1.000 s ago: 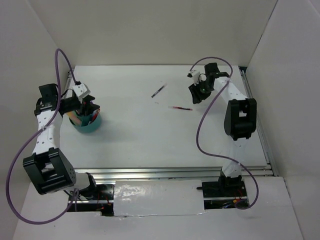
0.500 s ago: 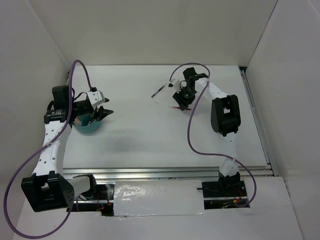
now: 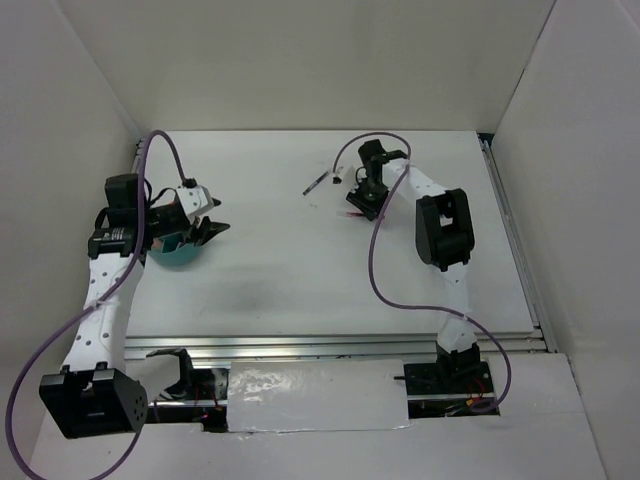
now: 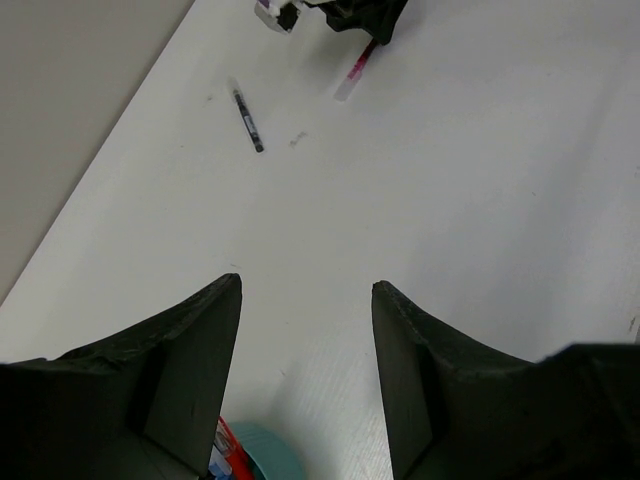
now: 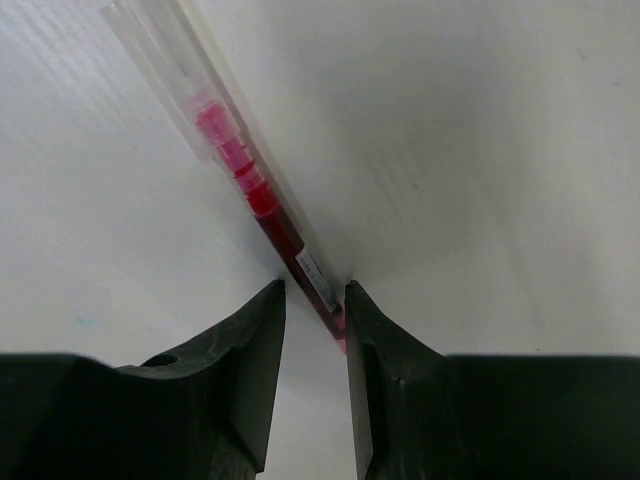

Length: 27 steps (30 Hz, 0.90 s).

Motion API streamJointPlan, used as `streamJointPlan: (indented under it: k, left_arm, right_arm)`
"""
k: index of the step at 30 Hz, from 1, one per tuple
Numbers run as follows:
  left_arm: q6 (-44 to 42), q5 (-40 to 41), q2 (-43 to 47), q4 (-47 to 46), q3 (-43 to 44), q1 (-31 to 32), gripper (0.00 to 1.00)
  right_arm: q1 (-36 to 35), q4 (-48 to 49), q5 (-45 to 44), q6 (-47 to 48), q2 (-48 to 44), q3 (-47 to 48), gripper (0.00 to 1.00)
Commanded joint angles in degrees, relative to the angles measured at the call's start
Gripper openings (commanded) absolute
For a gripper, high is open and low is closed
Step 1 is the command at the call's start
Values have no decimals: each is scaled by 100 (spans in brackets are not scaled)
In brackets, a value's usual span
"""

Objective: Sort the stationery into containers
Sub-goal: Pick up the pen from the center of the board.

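Note:
A thin red pen [image 5: 262, 208] in a clear sleeve lies on the white table. My right gripper [image 5: 315, 285] is down over its near end. The jaws stand narrow on either side of it, the right finger [image 5: 375, 330] touches it, and a gap shows at the left finger. From above, the right gripper [image 3: 360, 204] covers only the right part of the red pen [image 3: 346, 215]. A dark pen [image 3: 317, 182] lies just left of it. My left gripper [image 3: 214, 222] hangs open and empty beside the teal cup [image 3: 180, 258], which holds stationery [image 4: 226, 452].
In the left wrist view the dark pen [image 4: 248, 121] and red pen [image 4: 355, 72] lie far ahead, with the right gripper [image 4: 352, 14] at the top edge. White walls close in the table on the left, back and right. The cup rim [image 4: 268, 455] is well below my left fingers.
My left gripper rose off the cup and swung right, jaws apart. My right arm moved left and down onto the red pen, and its jaws have narrowed round it.

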State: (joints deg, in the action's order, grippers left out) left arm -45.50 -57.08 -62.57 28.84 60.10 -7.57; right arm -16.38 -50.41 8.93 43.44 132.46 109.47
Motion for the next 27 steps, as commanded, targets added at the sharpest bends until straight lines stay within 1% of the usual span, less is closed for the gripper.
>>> streamJointPlan:
  k: [1, 3, 6, 8, 9, 10, 11, 12, 13, 14, 15, 16, 18, 19, 20, 21, 22, 23, 24, 25, 26, 27]
  left_arm:
    - [373, -128, 174, -247, 11, 54, 66]
    - [839, -163, 245, -352, 11, 63, 66]
    - [1253, -225, 438, -458, -24, 150, 66]
    - [1498, -111, 622, -633, -112, 221, 66]
    - [1543, -84, 658, -651, -138, 282, 66]
    - [1587, -58, 710, -669, -182, 318, 66]
    - [1605, -14, 763, -643, -191, 361, 66]
    - [1605, 4, 789, -599, -183, 379, 66]
    - [1596, 13, 816, -538, -156, 397, 66]
    - [1544, 13, 834, -433, -147, 388, 66]
    - [1535, 21, 851, -397, -139, 406, 66]
    - [1517, 21, 895, -379, -147, 406, 65]
    - [1561, 39, 930, -405, -191, 397, 65]
    - [1700, 39, 983, -449, -209, 397, 65]
    - [1850, 39, 1009, -536, -244, 397, 65]
    - [2043, 83, 1027, -816, -305, 397, 65]
    - [2662, 135, 1088, -1010, -340, 406, 65]
    - [3060, 231, 1123, -1221, -367, 406, 65]
    - [3804, 450, 1219, -1641, -445, 414, 66]
    - [4194, 556, 1264, -1836, -490, 415, 66]
    - [4772, 645, 1334, -2030, -534, 415, 67]
    - [5439, 706, 1456, -2449, -664, 406, 68]
  right_arm:
    - [-321, -197, -523, 366, -133, -347, 38]
    - [-453, -153, -752, 402, -125, -409, 38]
    - [-585, -162, -1058, 463, -37, -400, 37]
    - [-673, -398, -1147, 499, 252, 37, 37]
    - [-673, -765, -1174, 490, 436, 265, 36]
    - [-665, -1021, -1157, 516, 812, 912, 35]
    - [-656, -1502, -1130, 516, 1016, 1240, 34]
    - [-638, -1715, -1061, 525, 1218, 1557, 32]
    - [-612, -1952, -1034, 569, 1542, 2143, 28]
    - [-612, -2198, -1007, 621, 1633, 2340, 24]
    - [-612, -2210, -990, 665, 1686, 2394, 5]
    - [-612, -2175, -963, 700, 1573, 2186, 0]
    - [-690, -1789, -946, 745, 1284, 1659, 0]
    - [-700, -1649, -919, 762, 873, 1065, 0]
    - [-726, -1404, -737, 745, 634, 807, 0]
    - [-726, -1305, -569, 684, 101, 595, 0]
    - [-735, -1130, -107, 509, -192, 271, 0]
    - [-726, -1050, 142, 377, -482, 137, 0]
    - [-717, -971, 405, 219, -1137, -125, 0]
    - [-709, -875, 695, 70, -1483, -258, 0]
    - [-717, -648, 1333, -341, -1826, -425, 0]
    - [-752, -532, 1688, -554, -2499, -766, 0]
